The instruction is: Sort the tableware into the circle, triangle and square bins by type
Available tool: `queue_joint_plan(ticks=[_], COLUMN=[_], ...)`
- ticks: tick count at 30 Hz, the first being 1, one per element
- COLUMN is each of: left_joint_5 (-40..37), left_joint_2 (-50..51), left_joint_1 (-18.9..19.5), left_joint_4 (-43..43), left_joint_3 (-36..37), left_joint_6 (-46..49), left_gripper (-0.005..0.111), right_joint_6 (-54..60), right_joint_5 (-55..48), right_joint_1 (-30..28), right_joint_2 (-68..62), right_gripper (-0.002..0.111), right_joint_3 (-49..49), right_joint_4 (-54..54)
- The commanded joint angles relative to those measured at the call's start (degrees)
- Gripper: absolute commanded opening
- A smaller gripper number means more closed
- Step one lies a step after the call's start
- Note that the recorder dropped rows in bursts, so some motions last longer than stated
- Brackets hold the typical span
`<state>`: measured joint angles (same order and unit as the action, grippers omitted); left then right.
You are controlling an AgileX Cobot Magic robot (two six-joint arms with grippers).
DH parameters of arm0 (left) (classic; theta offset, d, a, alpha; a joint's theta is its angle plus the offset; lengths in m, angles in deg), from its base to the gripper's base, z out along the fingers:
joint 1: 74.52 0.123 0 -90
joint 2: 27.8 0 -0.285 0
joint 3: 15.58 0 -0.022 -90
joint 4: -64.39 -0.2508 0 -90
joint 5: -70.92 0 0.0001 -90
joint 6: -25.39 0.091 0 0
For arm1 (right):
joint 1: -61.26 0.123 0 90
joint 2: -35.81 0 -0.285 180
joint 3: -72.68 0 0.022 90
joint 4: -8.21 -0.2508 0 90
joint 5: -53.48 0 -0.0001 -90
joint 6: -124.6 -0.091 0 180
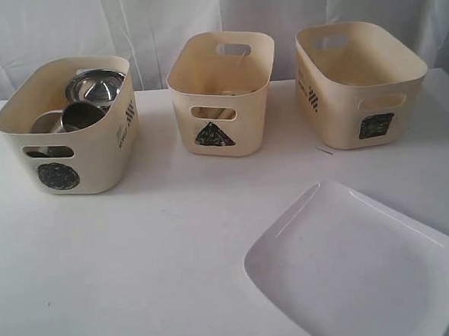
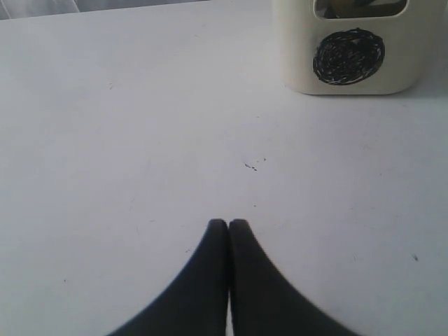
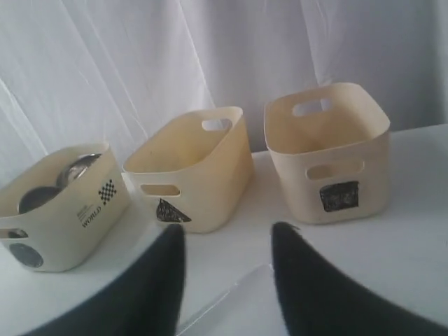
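A large white rounded-square plate (image 1: 352, 267) lies on the table at the front right. The circle bin (image 1: 94, 157) on the left holds a steel bowl (image 1: 95, 86) and two steel mugs (image 1: 82, 116). The triangle bin (image 1: 244, 113) stands in the middle and the square bin (image 1: 342, 100) on the right. Neither gripper shows in the exterior view. My left gripper (image 2: 228, 224) is shut and empty over bare table, short of the circle bin (image 2: 301, 42). My right gripper (image 3: 227, 238) is open, with the plate's rim (image 3: 231, 304) showing between its fingers, untouched.
A white curtain (image 1: 162, 19) hangs behind the bins at the table's back edge. A thin short sliver (image 1: 326, 151) lies on the table in front of the square bin. The right wrist view faces all three bins, with the triangle bin (image 3: 203, 182) and the square bin (image 3: 329, 150) nearest.
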<state>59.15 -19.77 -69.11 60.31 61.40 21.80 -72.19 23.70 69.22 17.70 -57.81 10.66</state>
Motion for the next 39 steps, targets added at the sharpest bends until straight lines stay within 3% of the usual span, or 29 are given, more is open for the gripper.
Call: queue_joint_plan(ticks=[1, 16, 25, 30, 39], left_joint_5=[-0.24, -0.24, -0.24, -0.24, -0.24], left_joint_2=[-0.24, -0.24, -0.24, -0.24, -0.24], left_joint_1=[0.13, 0.13, 0.13, 0.13, 0.13], left_joint_4=[0.44, 0.44, 0.44, 0.44, 0.44], left_joint_3=[0.23, 0.23, 0.23, 0.23, 0.23], left_joint_6=[-0.09, -0.09, -0.09, -0.09, -0.09], left_gripper=[0.000, 0.000, 0.000, 0.000, 0.000], right_joint_6=[-7.65, -22.51, -40.27, -40.86, -43.81], right_joint_5=[-1.98, -6.58, -13.83, -14.96, -1.97], right_joint_1=[0.06, 0.06, 0.06, 0.06, 0.06], right_joint_2=[-7.46, -37.98, -40.15, -40.15, -40.25], right_gripper=[0.068, 0.072, 0.072, 0.072, 0.072], right_joint_3=[-3.35, -6.31, -5.14, -2.03, 6.71], right_joint_4=[2.64, 5.51, 19.00, 18.02, 12.34])
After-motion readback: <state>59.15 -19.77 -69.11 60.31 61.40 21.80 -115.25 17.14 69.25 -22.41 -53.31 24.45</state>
